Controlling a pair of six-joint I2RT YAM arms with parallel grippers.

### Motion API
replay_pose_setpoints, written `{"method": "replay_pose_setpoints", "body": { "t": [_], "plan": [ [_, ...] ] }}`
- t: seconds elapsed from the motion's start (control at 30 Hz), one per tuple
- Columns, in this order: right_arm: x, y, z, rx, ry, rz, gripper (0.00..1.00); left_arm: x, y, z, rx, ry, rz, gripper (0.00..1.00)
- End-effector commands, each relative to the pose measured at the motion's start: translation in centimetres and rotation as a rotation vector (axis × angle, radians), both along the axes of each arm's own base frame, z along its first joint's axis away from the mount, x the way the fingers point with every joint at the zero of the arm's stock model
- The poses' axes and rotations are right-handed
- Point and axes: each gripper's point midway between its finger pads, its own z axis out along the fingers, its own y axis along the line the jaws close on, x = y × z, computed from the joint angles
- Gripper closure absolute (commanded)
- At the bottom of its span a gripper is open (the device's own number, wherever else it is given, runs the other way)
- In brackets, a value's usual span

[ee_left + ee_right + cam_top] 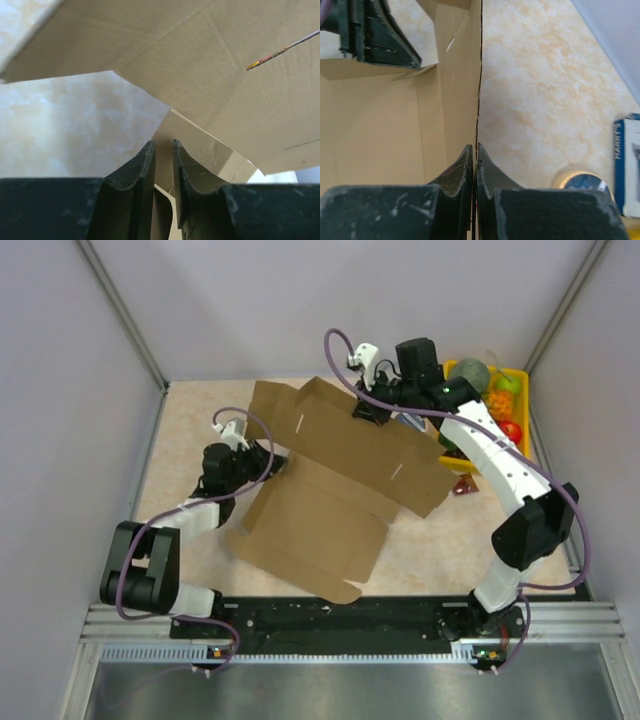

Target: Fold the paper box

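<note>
The marbled table (200, 420) bore the paper box (320, 520) at its middle, half open, its far wall raised and tilted. A yellow fruit tray (517, 380) stood at the far right corner. The right gripper (474, 147) was pinched tight on the box's wall edge. The left gripper (163, 145) stood at the box's left side, fingers nearly together with a cardboard flap between them.

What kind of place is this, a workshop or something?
Most likely a robot lab's test booth. The left arm and right arm are bolted to a rail at the table edge, plain walls close it in, and practice props sit there: a paper box and a yellow tray of fruit.
</note>
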Motion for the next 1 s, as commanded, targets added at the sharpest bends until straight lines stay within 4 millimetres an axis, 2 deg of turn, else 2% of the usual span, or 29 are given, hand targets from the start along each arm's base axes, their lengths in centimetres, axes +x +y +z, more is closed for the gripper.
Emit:
{"method": "replay_pose_setpoints", "body": {
  "t": [0.0, 0.1, 0.27, 0.3, 0.37, 0.47, 0.53, 0.57, 0.6, 0.63, 0.67, 0.7, 0.73, 0.77, 0.83, 0.87, 0.97],
  "plan": [
    [2.5, -1.2, 1.1, -0.087, -0.164, -0.121, 1.00, 1.0, -0.2, -0.2, -0.019, -0.043, 0.030, 0.75],
    [2.0, -0.4, -0.1, -0.152, -0.182, -0.131, 1.00, 1.1, 0.4, -1.7, -0.013, -0.007, 0.072, 0.75],
    [1.7, 0.5, -2.2, -0.248, -0.211, -0.192, 1.00, 1.3, 0.8, -3.3, 0.020, 0.048, 0.097, 0.68],
    [1.6, 0.6, -3.2, -0.265, -0.206, -0.200, 1.00, 1.3, 0.7, -3.1, 0.019, 0.043, 0.085, 0.66],
    [1.7, 1.1, -3.7, -0.291, -0.236, -0.235, 1.00, 1.2, 0.7, -3.2, 0.025, 0.053, 0.082, 0.66],
    [1.2, 1.6, -4.8, -0.319, -0.257, -0.263, 1.00, 1.2, 1.3, -2.9, 0.043, 0.057, 0.114, 0.66],
    [0.5, 2.0, -5.7, -0.367, -0.284, -0.294, 1.00, 0.6, 2.0, -3.2, 0.057, 0.080, 0.146, 0.62],
    [0.3, 2.3, -6.2, -0.379, -0.289, -0.304, 1.00, 0.4, 2.2, -2.3, 0.057, 0.059, 0.156, 0.59],
    [-0.4, 3.1, -6.2, -0.387, -0.309, -0.304, 1.00, -0.2, 2.5, -2.5, 0.062, 0.069, 0.165, 0.57],
    [-0.4, 2.7, -6.2, -0.406, -0.332, -0.339, 1.00, -0.6, 2.7, -2.4, 0.063, 0.065, 0.174, 0.53],
    [-0.6, 2.5, -7.0, -0.428, -0.338, -0.351, 1.00, -0.9, 2.9, -1.1, 0.053, 0.033, 0.183, 0.52],
    [-0.8, 3.1, -6.7, -0.411, -0.368, -0.364, 1.00, -1.7, 3.1, -1.2, 0.057, 0.045, 0.186, 0.50],
    [-0.9, 3.0, -6.9, -0.422, -0.380, -0.373, 1.00, -1.9, 3.1, -0.6, 0.058, 0.024, 0.184, 0.48],
    [-1.3, 3.1, -7.7, -0.445, -0.386, -0.356, 1.00, -2.5, 3.0, 1.2, 0.043, -0.027, 0.172, 0.44],
    [-1.8, 3.9, -7.9, -0.440, -0.413, -0.344, 1.00, -3.3, 3.1, 2.4, 0.051, -0.058, 0.162, 0.40],
    [-2.1, 3.9, -8.6, -0.453, -0.410, -0.333, 1.00, -3.7, 3.1, 4.2, 0.049, -0.117, 0.154, 0.35],
    [-2.4, 4.0, -9.2, -0.441, -0.397, -0.329, 1.00, -4.1, 3.8, 7.1, 0.074, -0.217, 0.173, 0.29]
  ]
}}
